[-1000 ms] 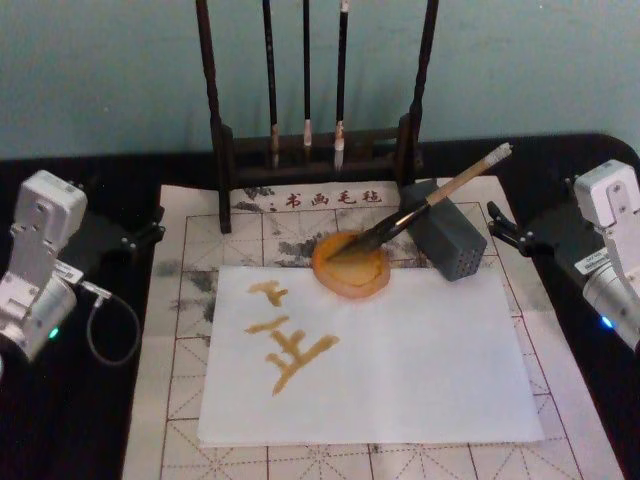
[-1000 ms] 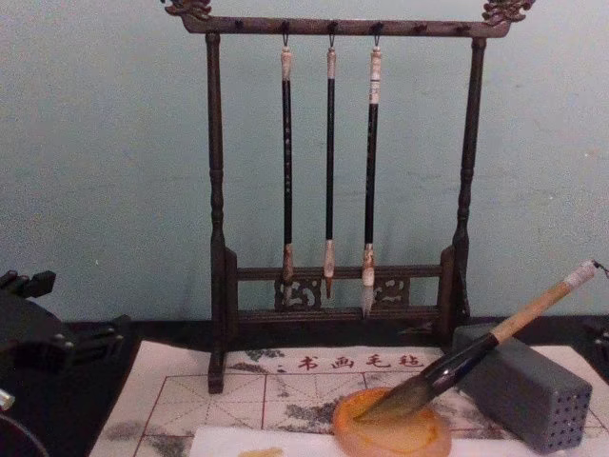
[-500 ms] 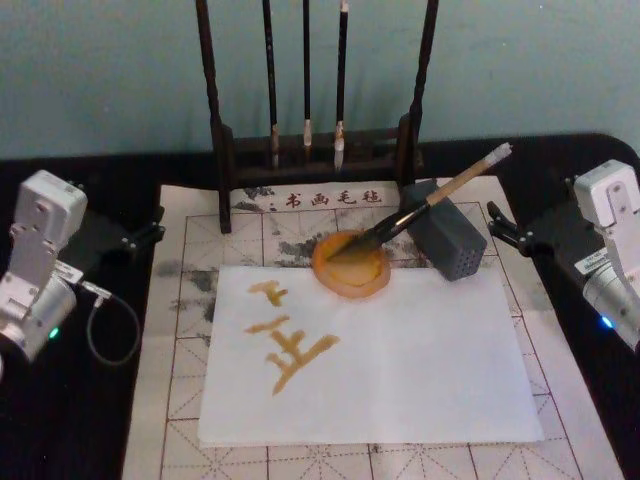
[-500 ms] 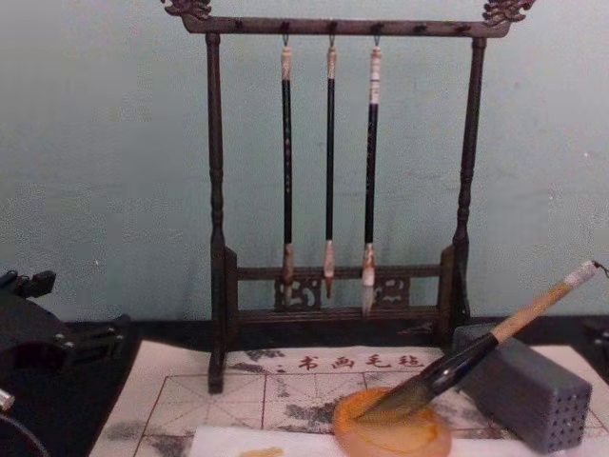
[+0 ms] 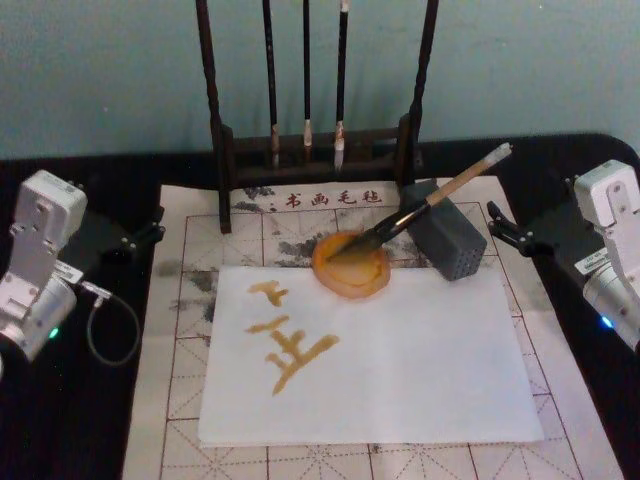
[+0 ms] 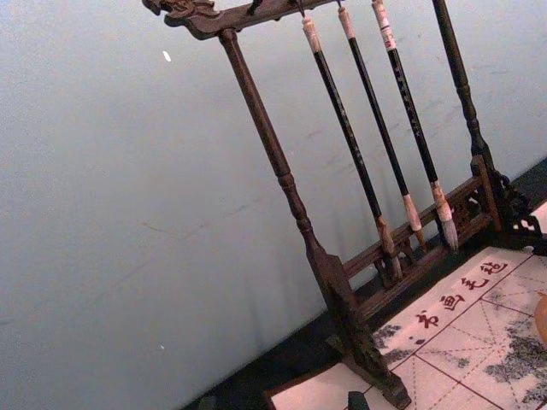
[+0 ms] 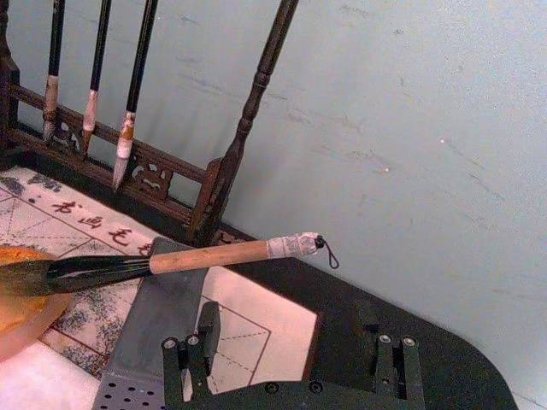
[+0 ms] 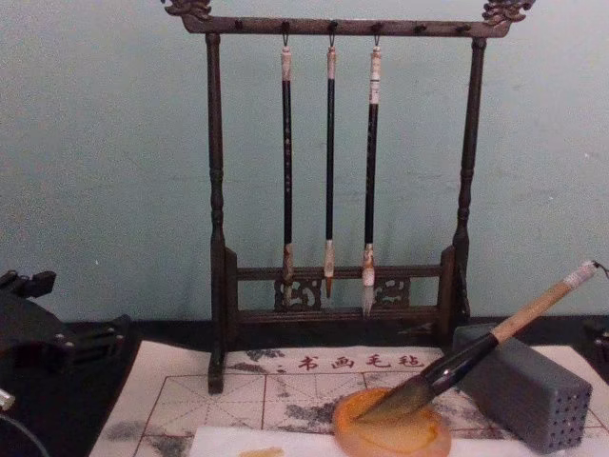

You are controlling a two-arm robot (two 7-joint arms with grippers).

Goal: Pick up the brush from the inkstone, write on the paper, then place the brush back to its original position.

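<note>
We found the brush [image 5: 425,201] lying with its bristles in the inkstone [image 5: 350,283] and its handle propped on the grey block [image 5: 450,245] just right of the inkstone. That kept the wet tip off the paper [image 5: 420,350], which carried ochre strokes [image 5: 295,350]. The left jaws and right jaws sat well to either side of the inkstone, spread open and empty. We judged the task finished.
</note>
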